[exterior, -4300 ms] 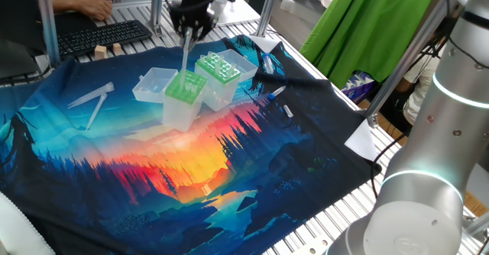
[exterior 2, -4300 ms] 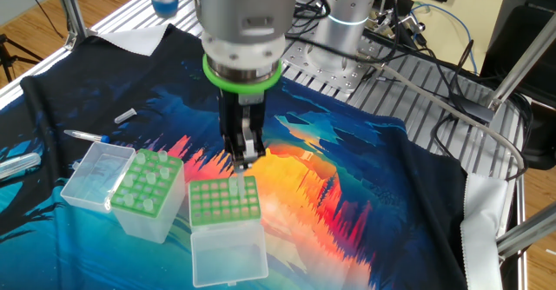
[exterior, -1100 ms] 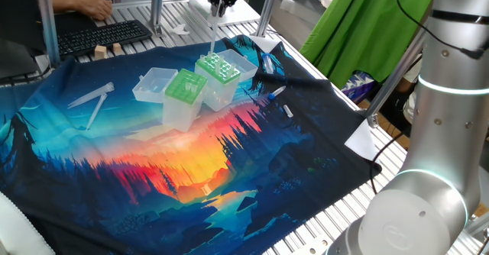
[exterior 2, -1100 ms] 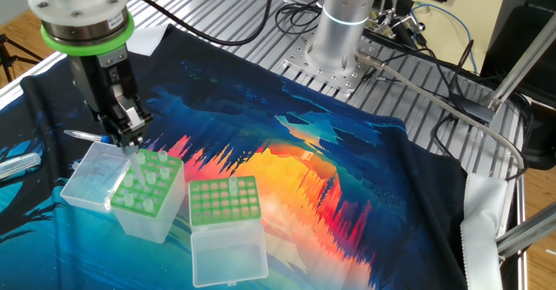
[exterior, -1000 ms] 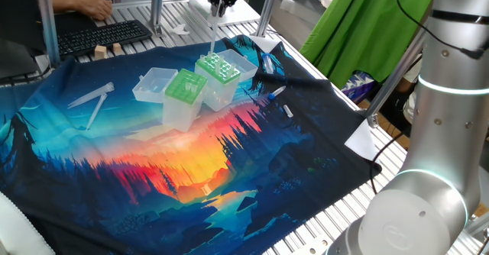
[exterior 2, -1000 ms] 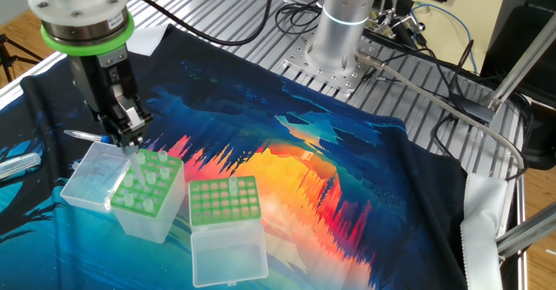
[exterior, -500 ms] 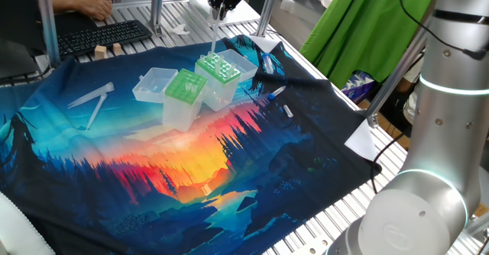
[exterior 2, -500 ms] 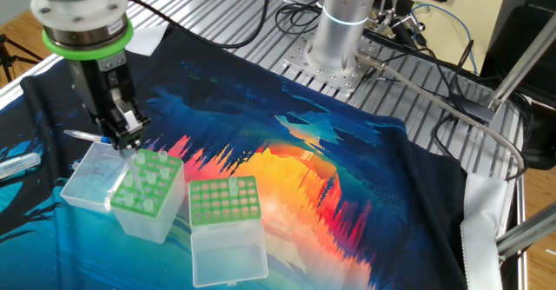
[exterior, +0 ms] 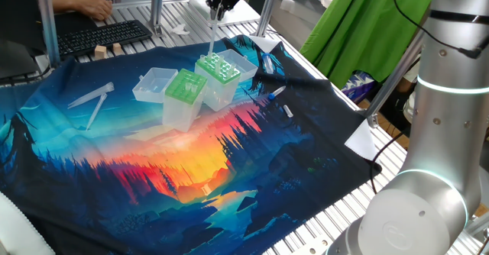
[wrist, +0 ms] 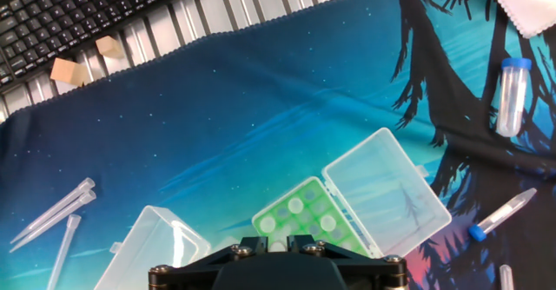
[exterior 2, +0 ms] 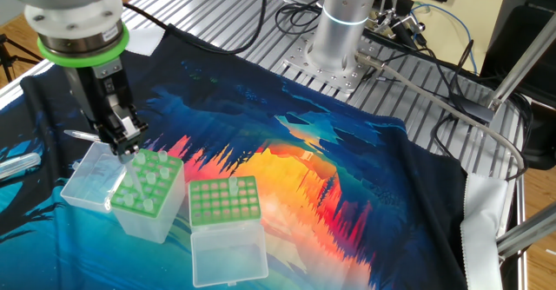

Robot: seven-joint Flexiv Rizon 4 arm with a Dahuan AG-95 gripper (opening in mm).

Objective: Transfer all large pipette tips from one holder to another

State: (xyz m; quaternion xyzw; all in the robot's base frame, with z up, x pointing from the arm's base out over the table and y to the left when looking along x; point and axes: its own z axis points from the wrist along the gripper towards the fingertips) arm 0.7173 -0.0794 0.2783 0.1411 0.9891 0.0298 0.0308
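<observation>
A slender, clear, tapering plastic pipette tip hangs point-down, pinched in the gripper's jaws. Below it stands the translucent box with a light-green, wide-holed top plate; the dotted darker-green box sits at its 3 o'clock.

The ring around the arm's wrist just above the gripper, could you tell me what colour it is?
The ring is bright green, clearest in the other fixed view.

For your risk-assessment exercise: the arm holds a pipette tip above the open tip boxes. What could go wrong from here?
1. The clear pipette tip hangs long and thin from the gripper; a slight tilt could make it miss its hole in the holder and jam on the green plate.
2. Tips already stand in that holder; the descending jaws might knock them.
3. The lid lies open alongside, within bumping range.
</observation>
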